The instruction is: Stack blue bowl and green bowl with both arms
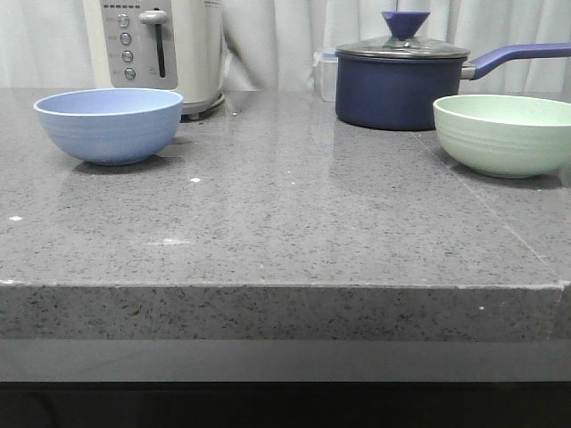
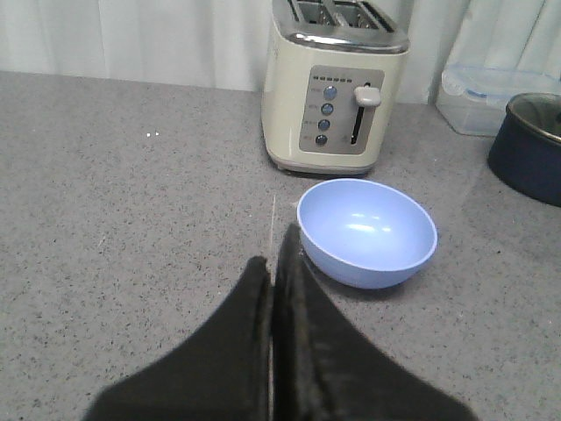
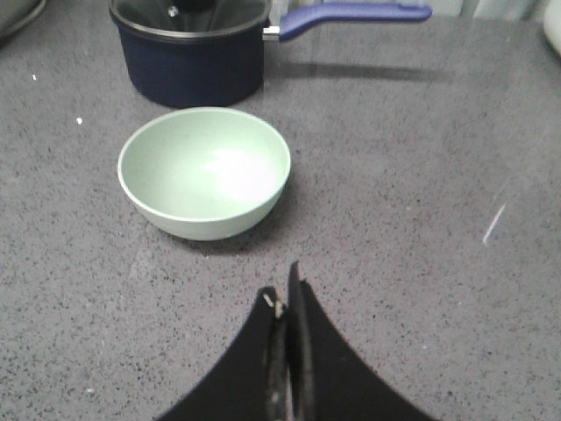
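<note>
The blue bowl (image 1: 110, 125) stands upright and empty on the grey counter at the left; it also shows in the left wrist view (image 2: 366, 231). The green bowl (image 1: 504, 134) stands upright and empty at the right; it also shows in the right wrist view (image 3: 204, 171). My left gripper (image 2: 273, 254) is shut and empty, its tips just short of the blue bowl's near side. My right gripper (image 3: 282, 289) is shut and empty, a short way back from the green bowl. Neither arm shows in the front view.
A cream toaster (image 1: 165, 45) stands behind the blue bowl. A dark navy lidded saucepan (image 1: 401, 82) with a blue handle stands behind the green bowl. A clear plastic container (image 2: 473, 98) sits between them at the back. The counter's front edge (image 1: 285, 287) runs across the foreground.
</note>
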